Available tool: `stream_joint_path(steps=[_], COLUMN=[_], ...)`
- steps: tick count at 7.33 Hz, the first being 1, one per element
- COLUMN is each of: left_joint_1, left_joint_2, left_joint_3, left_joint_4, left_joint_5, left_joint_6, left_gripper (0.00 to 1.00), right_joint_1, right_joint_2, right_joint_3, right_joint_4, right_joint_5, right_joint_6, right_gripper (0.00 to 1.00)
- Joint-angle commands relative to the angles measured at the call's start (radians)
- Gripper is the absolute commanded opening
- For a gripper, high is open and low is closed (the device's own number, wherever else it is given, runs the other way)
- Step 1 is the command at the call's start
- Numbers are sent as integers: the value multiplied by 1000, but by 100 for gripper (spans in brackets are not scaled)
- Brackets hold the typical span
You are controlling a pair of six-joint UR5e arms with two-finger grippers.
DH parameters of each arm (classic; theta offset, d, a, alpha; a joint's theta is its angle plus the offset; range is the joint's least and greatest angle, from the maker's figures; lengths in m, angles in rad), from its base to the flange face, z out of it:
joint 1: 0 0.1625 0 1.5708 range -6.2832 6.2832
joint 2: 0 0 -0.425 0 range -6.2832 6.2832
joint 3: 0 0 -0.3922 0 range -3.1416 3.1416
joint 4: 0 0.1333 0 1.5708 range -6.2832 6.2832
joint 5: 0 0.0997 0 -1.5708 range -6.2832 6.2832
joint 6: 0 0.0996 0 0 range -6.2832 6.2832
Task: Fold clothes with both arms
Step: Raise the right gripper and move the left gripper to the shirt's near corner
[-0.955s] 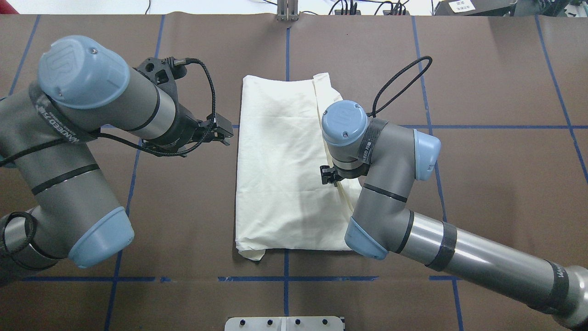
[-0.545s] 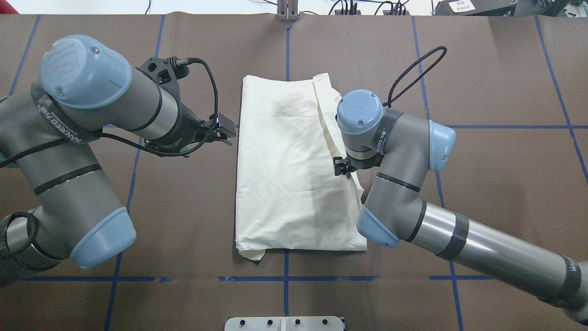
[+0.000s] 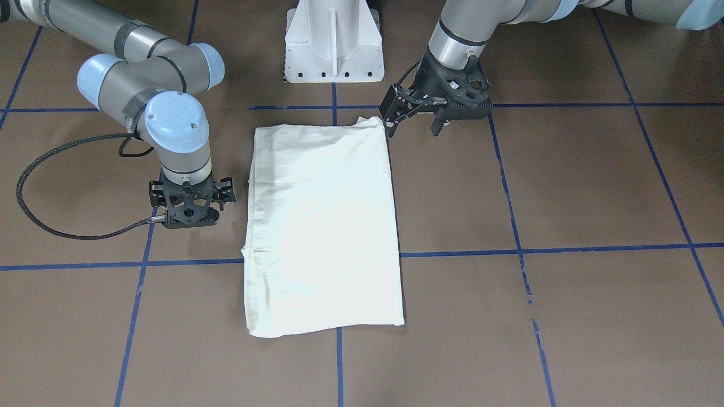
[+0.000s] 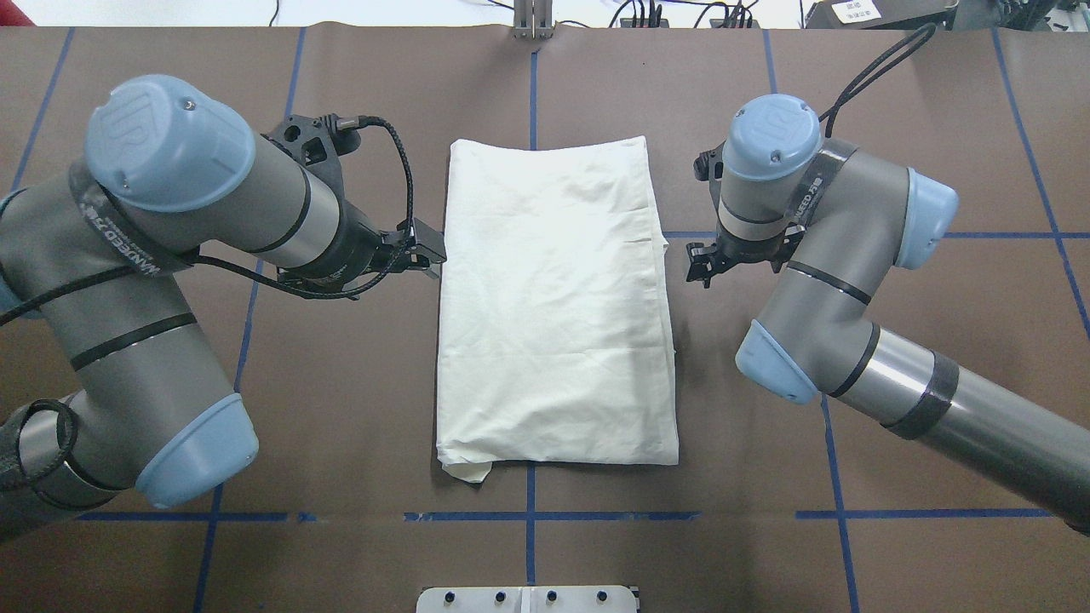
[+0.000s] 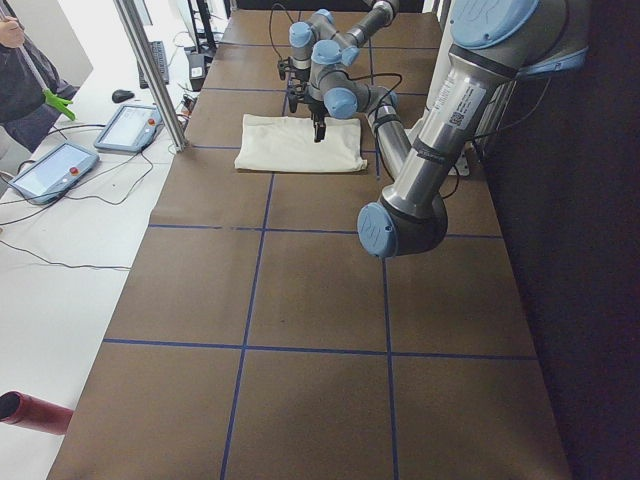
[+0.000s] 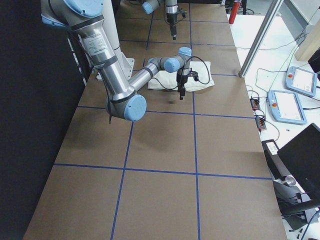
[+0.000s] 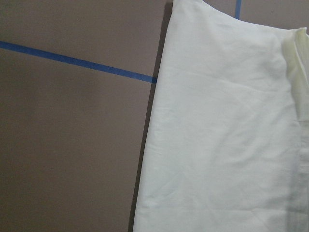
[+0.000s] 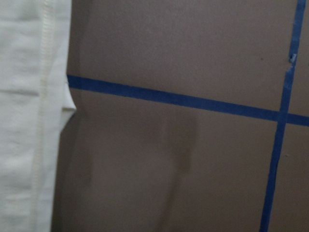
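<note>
Plain side up, the cream-white shirt [image 4: 553, 306] lies at the middle of the brown counter [image 4: 341, 383], already folded into a tall rectangle that runs from 12 o'clock to 6 o'clock in the overhead view. No print or lettering shows. The cloth is lightly creased, with stacked hems stepping out along its 3 o'clock edge and a small tab of fabric [image 4: 470, 470] poking from under the 7 o'clock corner. The left gripper [image 3: 413, 127] hangs just off the shirt's 10 o'clock edge with its fingers spread and empty. The right gripper [image 3: 190, 195] points straight down near the 3 o'clock edge, clear of the cloth and holding nothing. Its fingers appear parted, though the tips are hidden beneath its body. Blue tape lines [image 4: 851, 235] cross the counter on every side. The shirt looks light, soft and limp, likely to sag and drape from any single pinch, and its loose layers could slide apart if only the top one is caught. For a fold across its length, the best hold is probably the two corners of one short end, one per arm. Each pinch should go deep enough to trap every layer, the straggling tab at 7 o'clock included.
</note>
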Motion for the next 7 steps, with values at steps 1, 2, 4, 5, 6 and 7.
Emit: stream_joint_path(steps=[1, 2, 4, 5, 6, 7], left_joint_1=[58, 94, 304, 371, 379, 376], left_joint_2=[5, 11, 19, 14, 10, 11], left_joint_3=[-2, -8, 0, 26, 76, 102], left_joint_4=[-12, -32, -32, -30, -41, -46], left_joint_5=[5, 8, 154, 199, 207, 242], left_joint_6=[-86, -171, -387, -445, -495, -491], left_gripper=[100, 100, 100, 99, 95, 93], right_joint_1=[13, 15, 16, 16, 16, 15], right_joint_2=[21, 10, -39, -62, -65, -65], right_joint_3=[59, 76, 160, 197, 200, 197], right_joint_4=[89, 151, 177, 179, 179, 179], right_joint_5=[75, 140, 177, 177, 177, 177], right_joint_6=[23, 73, 169, 189, 192, 194], right_gripper=[100, 100, 100, 100, 100, 100])
